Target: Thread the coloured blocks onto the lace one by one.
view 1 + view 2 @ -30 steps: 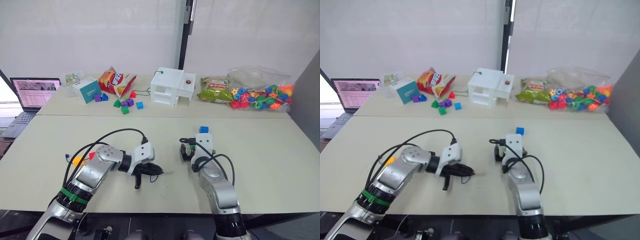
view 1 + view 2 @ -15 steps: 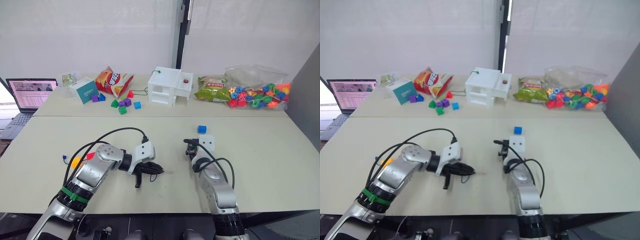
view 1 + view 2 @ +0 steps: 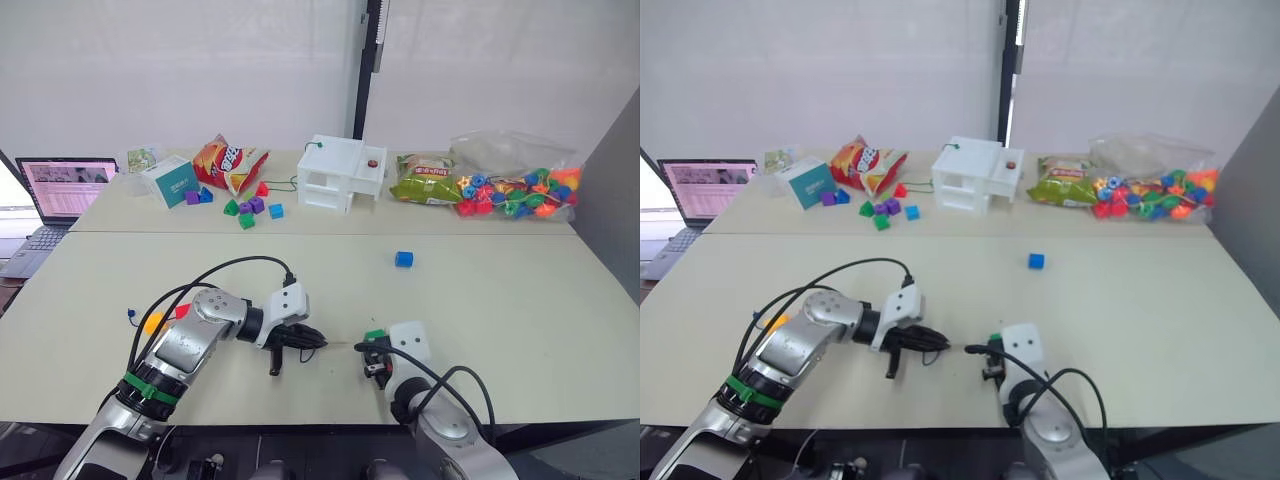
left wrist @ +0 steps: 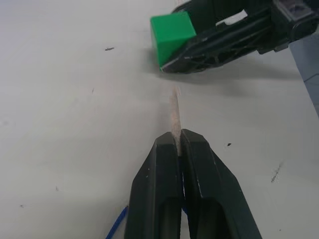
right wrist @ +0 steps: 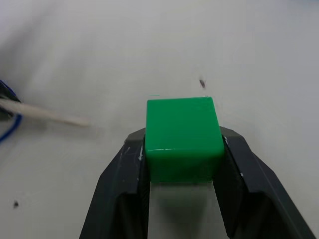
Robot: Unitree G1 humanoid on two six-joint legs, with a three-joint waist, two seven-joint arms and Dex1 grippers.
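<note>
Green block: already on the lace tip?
No. In the left wrist view the green block sits clamped in the right pincer, with bare table between it and the lace's pale tip held by the left pincer.

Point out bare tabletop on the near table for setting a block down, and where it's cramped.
Bare: the wide stretch right of the small blue cube, out to the near table's right edge; also the strip between the cube and the seam. Cramped: between the left gripper, pinching the thin blue lace, and the right gripper, holding the green cube.
</note>
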